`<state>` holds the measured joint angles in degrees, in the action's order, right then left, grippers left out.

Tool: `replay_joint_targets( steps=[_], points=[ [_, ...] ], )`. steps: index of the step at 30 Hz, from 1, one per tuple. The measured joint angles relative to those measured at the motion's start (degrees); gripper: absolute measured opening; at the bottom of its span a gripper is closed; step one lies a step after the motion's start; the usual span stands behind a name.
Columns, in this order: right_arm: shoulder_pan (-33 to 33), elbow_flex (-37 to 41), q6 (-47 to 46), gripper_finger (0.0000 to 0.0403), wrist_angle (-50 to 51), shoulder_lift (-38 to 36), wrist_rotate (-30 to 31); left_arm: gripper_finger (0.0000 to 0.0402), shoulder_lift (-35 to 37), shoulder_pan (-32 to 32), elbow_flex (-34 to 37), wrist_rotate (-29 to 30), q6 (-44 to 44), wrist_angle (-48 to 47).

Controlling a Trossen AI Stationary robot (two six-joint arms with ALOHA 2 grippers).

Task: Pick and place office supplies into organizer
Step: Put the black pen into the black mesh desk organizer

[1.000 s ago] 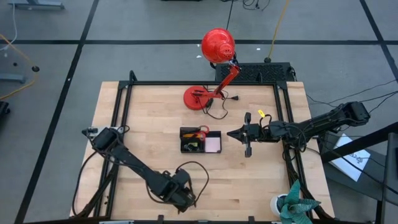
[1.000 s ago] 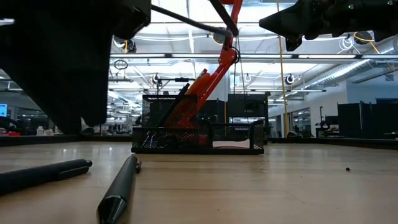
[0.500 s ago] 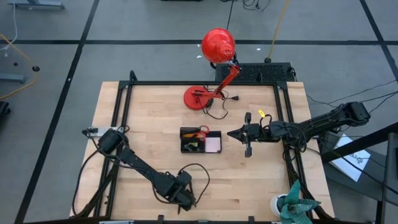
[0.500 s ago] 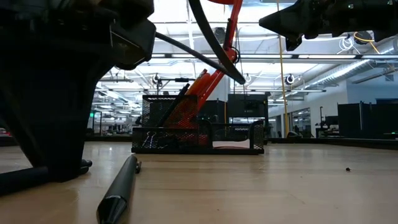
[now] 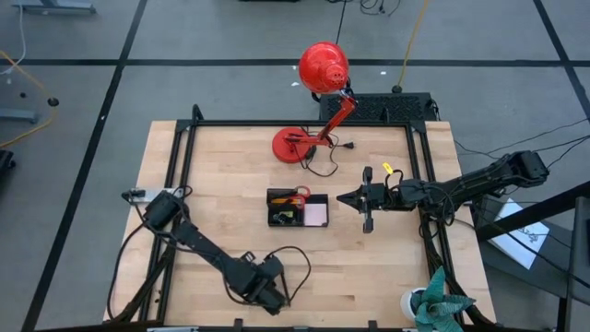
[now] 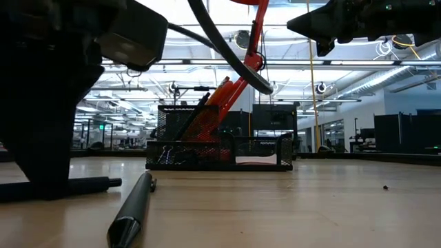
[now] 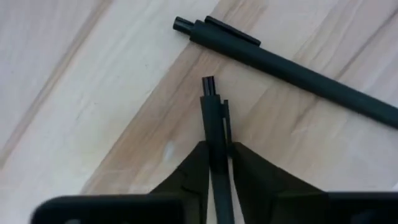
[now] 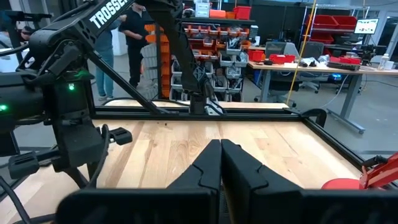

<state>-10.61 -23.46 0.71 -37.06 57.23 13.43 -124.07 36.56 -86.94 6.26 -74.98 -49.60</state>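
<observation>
At the table's 6 o'clock edge the left gripper (image 7: pixel 216 163) pinches one pen (image 7: pixel 212 124), its lower end hidden, a second pen (image 7: pixel 292 70) cut off beside; the right gripper (image 5: pixel 343 196), closed empty, waits by the organizer (image 5: pixel 297 207).

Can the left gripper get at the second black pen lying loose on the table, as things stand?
Probably not right now: the left gripper is shut on one black pen. The other pen lies close by on bare wood, unobstructed, so it looks reachable once the gripper is free.

Dark arms (image 5: pixel 198 242), black cables, white TROSSEN lettering, green LEDs.
</observation>
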Motion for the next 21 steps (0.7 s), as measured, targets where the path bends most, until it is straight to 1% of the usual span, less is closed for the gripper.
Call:
replay_joint_targets(
  steps=[2,5,8,11,13,17,21],
  points=[
    [0.0,0.0,0.0,0.0004,0.0,0.0,0.0,0.0046,0.0,0.5,0.0,1.3,1.5,0.3],
    [0.0,0.0,0.0,0.0004,0.0,0.0,0.0,0.0033,-0.1,1.6,0.2,5.4,4.0,1.3],
    [0.0,0.0,0.0,0.0004,0.0,0.0,0.0,0.0038,-0.2,2.4,0.3,8.6,4.5,2.2],
    [0.0,0.0,0.0,0.0004,0.0,0.0,0.0,0.0052,-0.3,3.0,0.3,10.4,4.6,2.4],
    [0.0,0.0,0.0,0.0004,0.0,0.0,0.0,0.0054,-0.3,3.5,0.3,11.5,5.2,2.6],
    [0.0,0.0,0.0,0.0004,0.0,0.0,0.0,0.0041,-0.1,4.6,0.3,15.5,6.6,2.8],
    [0.0,0.0,0.1,0.0004,0.0,0.0,0.0,0.0031,0.1,5.1,0.4,21.7,7.8,3.5]
  ],
)
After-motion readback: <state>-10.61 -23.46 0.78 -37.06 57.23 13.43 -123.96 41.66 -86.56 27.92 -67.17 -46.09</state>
